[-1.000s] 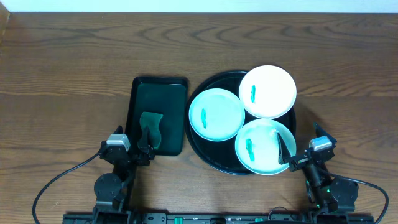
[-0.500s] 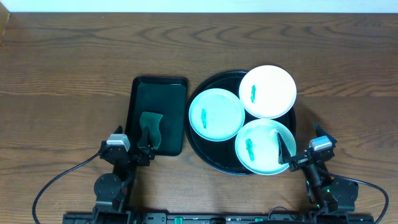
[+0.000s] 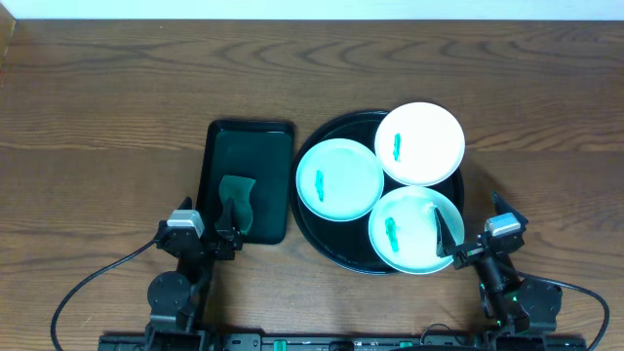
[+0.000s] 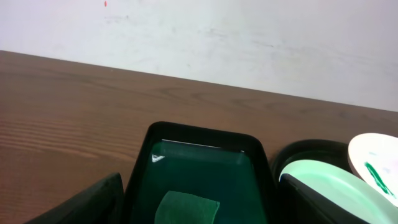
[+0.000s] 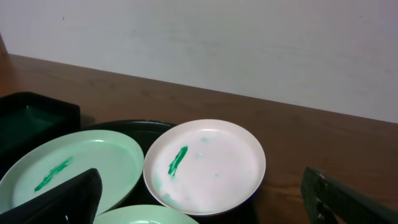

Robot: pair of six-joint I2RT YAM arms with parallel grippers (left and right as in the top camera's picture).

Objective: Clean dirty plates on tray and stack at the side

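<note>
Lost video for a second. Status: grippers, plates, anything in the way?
Both open, empty: left gripper by sponge, right gripper at black tray near rim. Three plates on it, all green-smeared, none stacked. Nothing blocking.

Bench (image 3: 97,97): dark brown wood grain is shown, evenly lit.
Wall (image 4: 249,37): a plain white surface is seen behind.

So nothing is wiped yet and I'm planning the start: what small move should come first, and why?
Probably lower the open left gripper onto the green sponge lying in the dark green rectangular tray and close on it. The sponge sits just ahead of that gripper, and all three pale round plates on the round black tray carry green smears.
</note>
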